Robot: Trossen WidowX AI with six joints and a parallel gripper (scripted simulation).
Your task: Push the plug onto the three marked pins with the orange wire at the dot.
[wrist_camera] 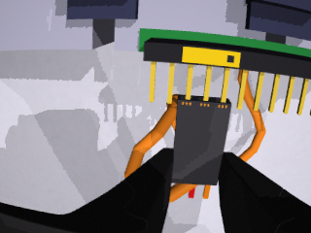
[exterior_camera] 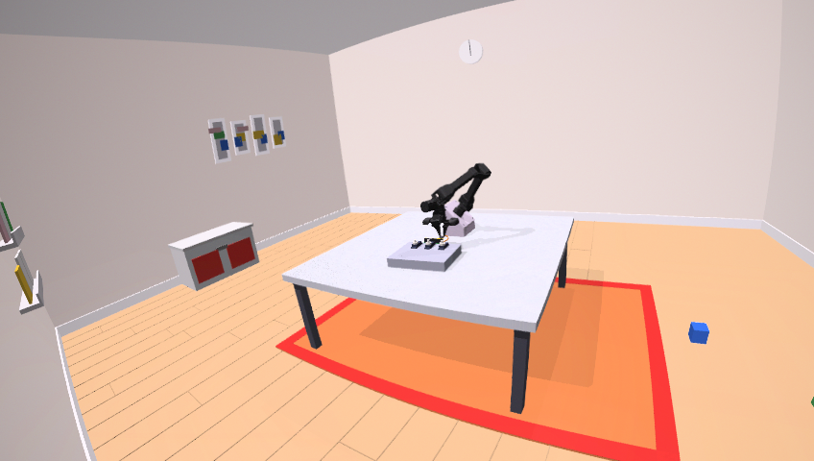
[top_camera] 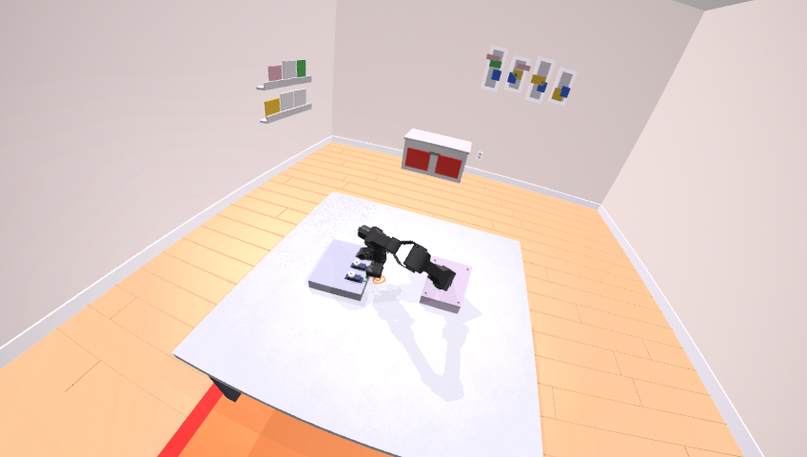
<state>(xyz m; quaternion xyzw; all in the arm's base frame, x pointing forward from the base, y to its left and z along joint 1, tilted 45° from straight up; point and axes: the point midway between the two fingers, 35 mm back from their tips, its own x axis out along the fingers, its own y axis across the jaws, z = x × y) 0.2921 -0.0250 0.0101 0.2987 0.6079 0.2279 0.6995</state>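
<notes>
My gripper [wrist_camera: 196, 160] [exterior_camera: 442, 235] is shut on the dark flat plug [wrist_camera: 201, 133], gripping its rear part. The plug's holed front edge faces the pin row in the wrist view. The yellow band [wrist_camera: 206, 55] marks three pins [wrist_camera: 207, 83], with the dot [wrist_camera: 230, 58] at its right end. The marked pin tips meet the plug's front edge, roughly in line with its three columns; whether they are in the holes cannot be told. A red wire [wrist_camera: 191, 193] and, right of it, an orange wire [wrist_camera: 206, 192] leave the rear. The holder [top_camera: 334, 271] [exterior_camera: 416, 263] is a raised grey block.
Unmarked pins [wrist_camera: 259, 91] stand on both sides of the marked ones. The orange lead [wrist_camera: 142, 146] loops below and beside the plug. Servo bodies [wrist_camera: 102, 9] [top_camera: 353, 277] stand on the holder behind the green strip [wrist_camera: 194, 35]. The arm's pink base [top_camera: 465, 277] is at the right.
</notes>
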